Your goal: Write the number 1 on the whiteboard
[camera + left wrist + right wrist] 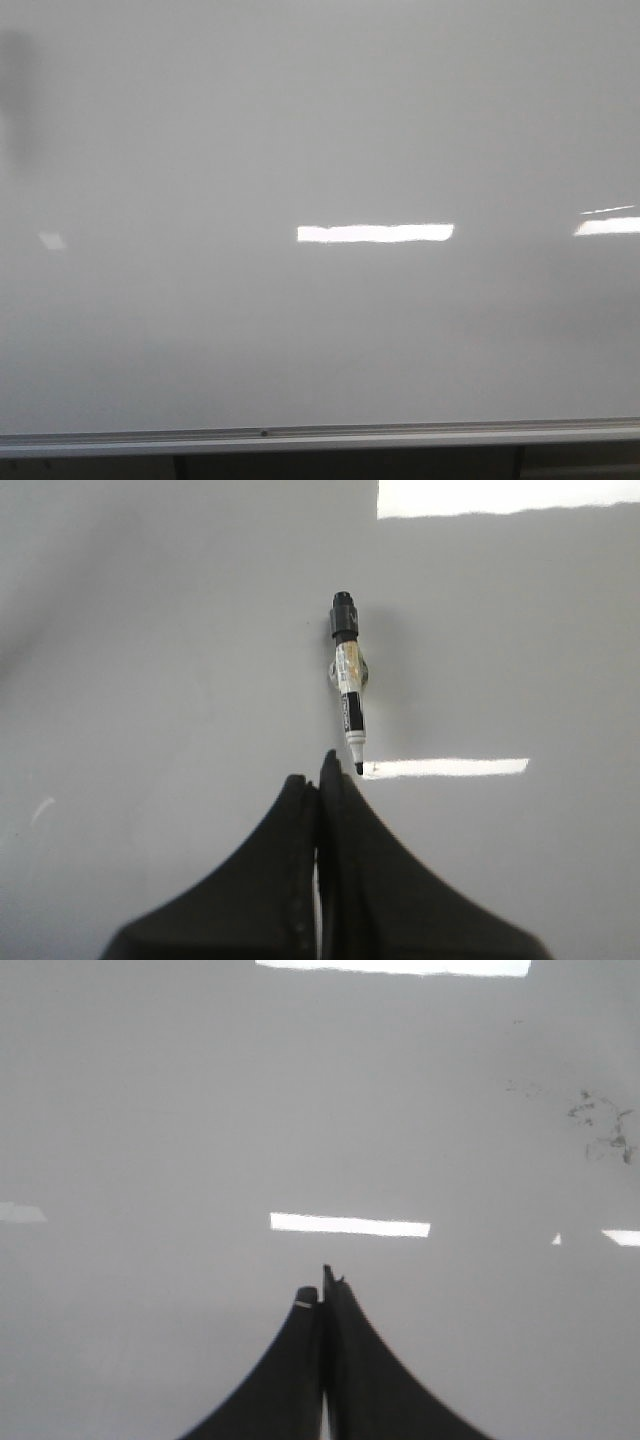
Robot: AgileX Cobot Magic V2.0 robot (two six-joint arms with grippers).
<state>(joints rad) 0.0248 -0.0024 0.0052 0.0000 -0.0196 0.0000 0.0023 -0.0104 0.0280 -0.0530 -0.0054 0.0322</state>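
Whiteboard (320,130) blank, no stroke yet. Marker (348,685) on board, ungrasped. Left fingers (318,780) & right fingers (322,1285) pressed together. Nxt: spread left, pinch marker.

The whiteboard (320,150) before me is a glossy pale grey-white, crossed by bright white bars of reflected light, with a silver rail (320,436) along its lower edge and a dim grey smudge at one upper corner. Just ahead of my left hand (322,780), which is matt black, lies a marker (347,685): black cap, white barrel with a black label band, black tip. My right hand (322,1290) is the same black; far beyond it the surface (150,1110) carries faint greenish-grey scribble marks (600,1125).
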